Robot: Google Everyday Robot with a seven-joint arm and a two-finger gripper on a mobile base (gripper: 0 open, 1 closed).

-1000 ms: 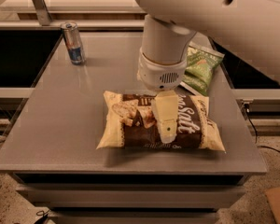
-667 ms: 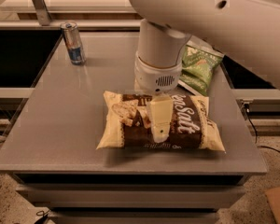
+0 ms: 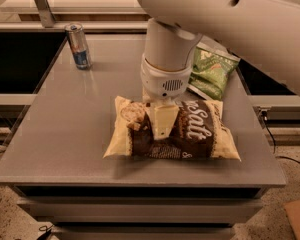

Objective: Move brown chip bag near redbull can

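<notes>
The brown chip bag (image 3: 190, 134) lies flat on the grey table (image 3: 65, 134), near the front, with its cream ends to the left and right. My gripper (image 3: 162, 126) comes straight down from the white arm onto the bag's left-middle part and touches its top. The redbull can (image 3: 78, 46) stands upright at the table's back left corner, well apart from the bag and the gripper.
A smaller green bag (image 3: 212, 73) lies at the back right, just behind the brown bag and partly hidden by my arm. A metal post (image 3: 41, 5) stands behind the can. The table's front edge has drawers below it.
My gripper has shifted a little to the left over the brown chip bag. The bag and the can have not moved.
</notes>
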